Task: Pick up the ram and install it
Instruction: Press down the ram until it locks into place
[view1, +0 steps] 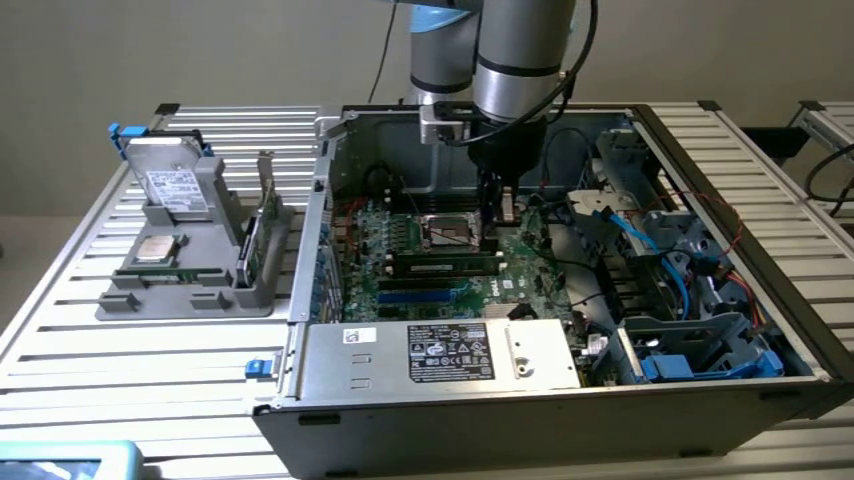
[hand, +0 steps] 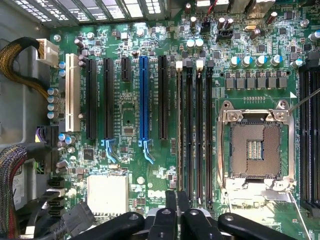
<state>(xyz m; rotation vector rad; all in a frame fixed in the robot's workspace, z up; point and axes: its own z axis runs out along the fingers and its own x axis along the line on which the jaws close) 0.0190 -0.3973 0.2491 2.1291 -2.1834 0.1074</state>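
**Nearly shut gripper over seated ram inside PC case**

The gripper (view1: 509, 218) hung inside the open computer case (view1: 534, 430), low over the motherboard (view1: 367, 250). Its fingers (hand: 170, 216) were nearly closed. The ram (view1: 445, 266) stood on edge in a memory slot just below the gripper. Its white label faced the exterior camera, and its length ran from under the fingertips toward the exterior view's left. In the wrist view the fingertips lined up with one end of the memory slots (hand: 195, 130). Whether they touched the ram could not be told. The open CPU socket (hand: 256, 147) sat right beside the gripper. A grey holder (view1: 174, 275) with other parts sat well away from the gripper, outside the case.
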